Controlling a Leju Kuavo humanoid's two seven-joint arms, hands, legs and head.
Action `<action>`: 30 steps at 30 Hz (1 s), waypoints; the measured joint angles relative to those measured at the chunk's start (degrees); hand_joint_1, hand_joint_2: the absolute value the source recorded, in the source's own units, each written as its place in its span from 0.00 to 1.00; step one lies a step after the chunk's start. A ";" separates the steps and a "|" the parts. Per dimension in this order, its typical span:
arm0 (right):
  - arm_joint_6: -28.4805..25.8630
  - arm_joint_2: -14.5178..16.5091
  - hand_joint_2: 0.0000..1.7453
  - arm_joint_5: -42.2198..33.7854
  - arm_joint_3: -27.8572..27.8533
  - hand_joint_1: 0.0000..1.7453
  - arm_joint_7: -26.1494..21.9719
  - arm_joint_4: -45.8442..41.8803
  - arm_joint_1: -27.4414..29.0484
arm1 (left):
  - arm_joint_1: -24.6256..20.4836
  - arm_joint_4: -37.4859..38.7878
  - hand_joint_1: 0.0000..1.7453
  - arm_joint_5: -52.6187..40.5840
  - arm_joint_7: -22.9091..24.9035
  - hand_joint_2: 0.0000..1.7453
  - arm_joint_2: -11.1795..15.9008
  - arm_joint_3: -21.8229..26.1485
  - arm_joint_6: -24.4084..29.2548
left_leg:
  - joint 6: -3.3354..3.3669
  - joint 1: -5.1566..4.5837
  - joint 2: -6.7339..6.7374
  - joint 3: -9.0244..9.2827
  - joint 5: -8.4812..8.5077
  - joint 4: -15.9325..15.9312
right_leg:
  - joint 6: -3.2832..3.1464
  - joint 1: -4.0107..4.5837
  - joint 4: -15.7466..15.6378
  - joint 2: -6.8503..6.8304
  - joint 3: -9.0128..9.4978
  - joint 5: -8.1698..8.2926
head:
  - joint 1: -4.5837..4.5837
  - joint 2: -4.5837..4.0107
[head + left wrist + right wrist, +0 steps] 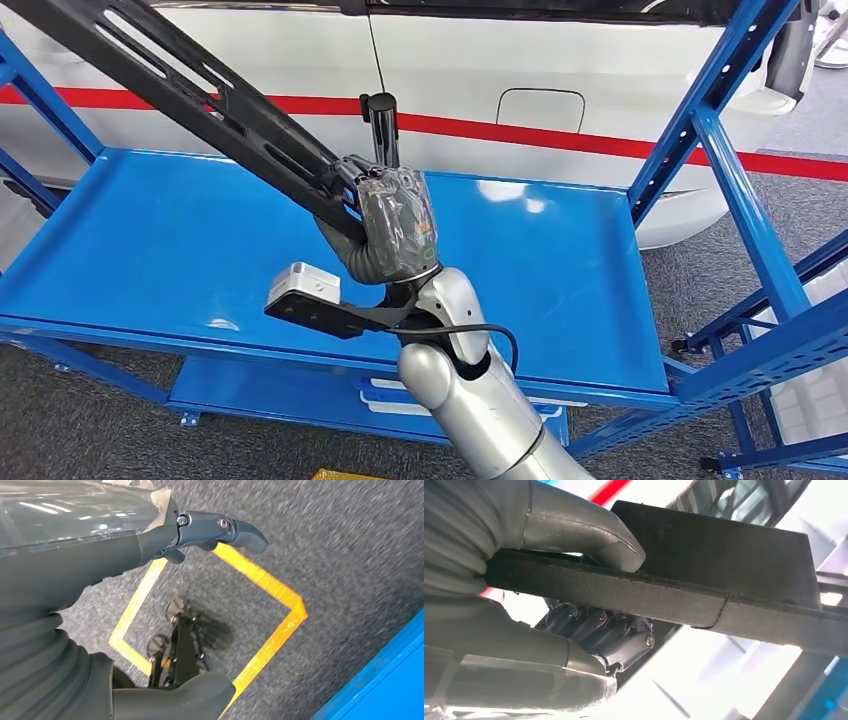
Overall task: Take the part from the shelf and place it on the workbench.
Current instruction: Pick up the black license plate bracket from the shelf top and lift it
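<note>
The right hand [392, 225] is clamped on the long black part [200, 95]: in the right wrist view its thumb [589, 535] presses one face of the bar and its dark fingers [599, 630] wrap the opposite face. The part is a slotted, matte moulding, apparently plastic. Its long axis runs from the fingers up and away to the robot's left, held in the air above the blue metal shelf [180, 240] (no contact visible). Nearly all its length lies beyond the fingers, so I judge that the far end will swing wide when carried to the bench. The left hand [215, 530] hangs over grey carpet, fingers open and extended, holding nothing.
</note>
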 joint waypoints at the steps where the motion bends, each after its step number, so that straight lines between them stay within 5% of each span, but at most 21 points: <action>1: 0.75 -0.02 1.00 -2.09 0.01 1.00 -0.50 0.00 0.29 | 0.00 0.00 0.00 0.21 0.58 1.00 0.02 0.12 -0.38 | 0.08 -0.02 0.00 -0.02 -0.05 0.06 | 0.01 -0.03 0.00 0.00 0.01 -0.01 | -0.01 0.00; 8: 4.44 0.34 1.00 -10.23 0.59 1.00 -2.40 0.13 1.03 | 0.04 0.00 0.00 2.02 2.38 1.00 -0.08 1.73 -1.47 | 1.34 0.05 0.19 0.24 0.55 -0.51 | 0.46 -0.02 0.52 -0.02 -0.30 -0.46 | 0.02 0.00; 10: 4.78 0.53 1.00 -11.12 0.85 1.00 -2.61 0.45 1.12 | 0.04 0.00 0.00 2.12 2.50 1.00 -0.21 2.05 -1.67 | 1.74 0.40 0.44 0.55 1.09 -1.28 | 0.17 0.12 4.84 -0.10 -2.15 -3.18 | 0.14 0.00; 12: 4.85 0.60 1.00 -11.66 1.02 1.00 -2.69 1.02 1.45 | 0.06 0.01 0.00 2.18 2.59 1.00 -0.22 2.47 -1.79 | 1.80 0.38 0.56 0.44 1.17 -1.33 | -0.06 -0.02 12.55 -0.13 -5.24 -6.63 | 0.23 0.00; 14: 4.86 0.57 1.00 -12.13 1.05 1.00 -2.79 1.66 1.90 | 0.14 0.03 0.00 2.20 2.74 1.00 -0.23 2.77 -1.85 | 1.67 0.42 0.62 0.28 1.25 -1.29 | 0.52 -0.31 16.08 -0.17 -6.38 -7.49 | 0.24 0.00; 17: 4.88 0.61 1.00 -13.44 1.08 1.00 -3.53 2.48 2.06 | 0.27 0.07 0.00 2.48 3.00 1.00 -0.34 3.05 -1.92 | 1.18 0.62 0.58 -0.06 1.32 -0.82 | 2.01 -0.89 6.54 -0.19 -0.80 -4.00 | 0.26 0.00; 19: 4.94 0.71 1.00 -14.50 1.14 1.00 -4.27 2.96 2.08 | 0.28 0.07 0.00 2.80 3.08 1.00 -0.39 3.25 -1.95 | 0.45 0.59 0.44 -0.49 1.36 -0.28 | 2.04 -0.83 1.12 0.09 2.27 -2.30 | 0.21 0.00; 23: 5.15 0.98 1.00 -15.97 1.33 1.00 -5.12 4.00 2.02 | 0.41 0.06 0.00 3.01 3.07 1.00 -0.42 3.96 -2.05 | -1.04 1.05 0.45 -1.52 1.06 0.83 | 0.68 -0.87 0.52 0.17 1.83 -1.42 | 0.00 0.00; 25: 5.18 1.20 1.00 -16.23 1.42 1.00 -5.32 4.38 1.94 | 0.48 0.06 0.00 3.08 3.07 1.00 -0.46 4.22 -2.07 | -1.54 1.39 1.26 -3.01 -2.33 4.58 | -0.38 -1.00 0.35 -0.15 1.36 -0.74 | -0.12 0.00; 28: 5.19 1.29 1.00 -16.88 1.50 1.00 -5.61 5.02 1.90 | 0.47 0.07 0.00 3.12 3.05 1.00 -0.51 4.43 -2.10 | -2.12 1.58 1.78 -6.19 -8.46 14.88 | -1.30 -0.38 0.42 -0.79 0.27 0.06 | -0.26 0.00; 30: 5.13 1.28 1.00 -17.48 1.51 1.00 -5.80 5.53 1.89 | 0.48 0.07 0.00 3.12 3.03 1.00 -0.51 4.51 -2.18 | -2.24 1.72 1.87 -4.95 -8.03 15.44 | -1.34 -0.10 0.47 -1.06 -0.50 0.63 | -0.27 0.00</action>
